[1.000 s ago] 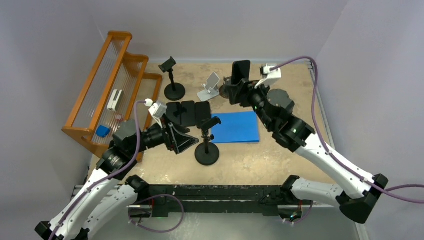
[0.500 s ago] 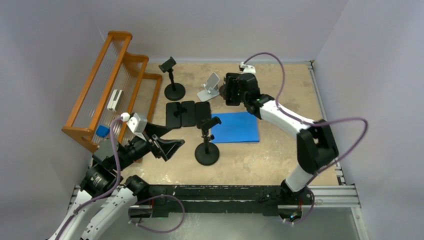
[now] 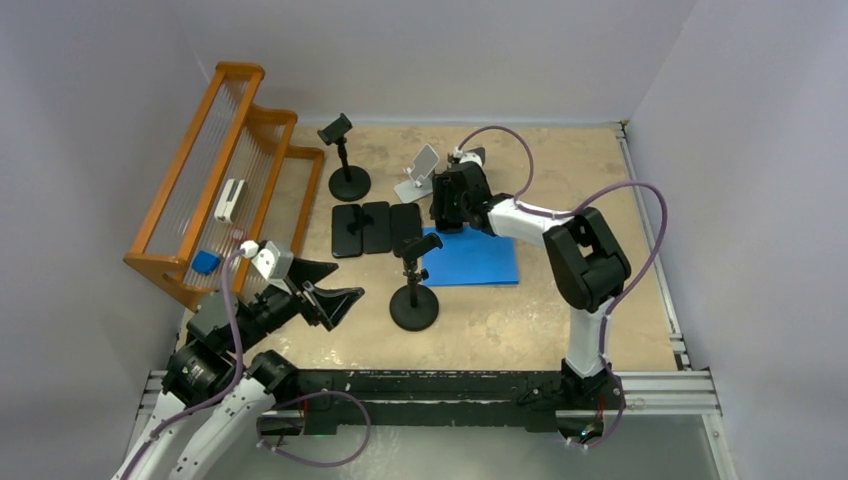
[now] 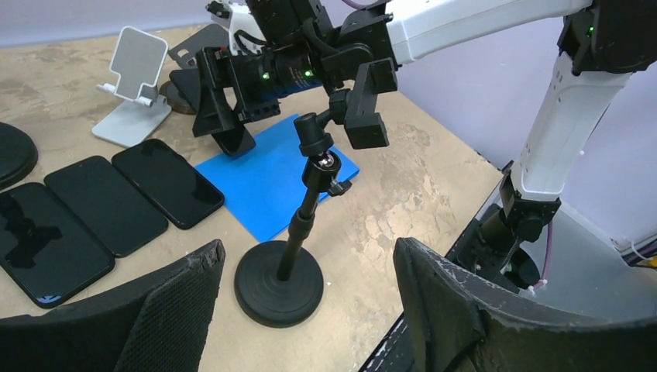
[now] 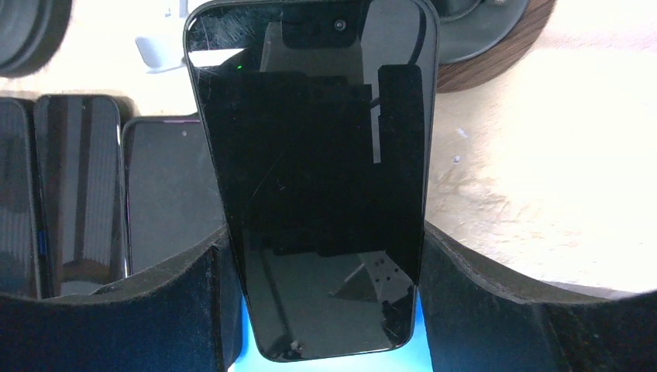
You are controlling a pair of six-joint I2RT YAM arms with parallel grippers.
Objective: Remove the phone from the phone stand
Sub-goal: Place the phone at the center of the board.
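My right gripper (image 5: 321, 310) is shut on a black phone (image 5: 310, 178), its fingers pressing on the phone's two long edges. It holds the phone low over the far left corner of the blue mat (image 3: 475, 255), clear of any stand. The wood-based stand (image 5: 496, 46) lies just behind it. In the top view the right gripper (image 3: 448, 200) is beside the white stand (image 3: 420, 175). My left gripper (image 3: 335, 285) is open and empty, left of the black round-base clamp stand (image 3: 413, 300). The left wrist view also shows the held phone (image 4: 231, 136).
Three black phones (image 3: 375, 228) lie flat side by side left of the mat. Another black clamp stand (image 3: 348, 178) stands at the back left. An orange wooden rack (image 3: 215, 170) runs along the left side.
My right gripper has carried the phone from upright at the back stand down and left to over the blue mat. My left arm has pulled back toward the near left, still open.
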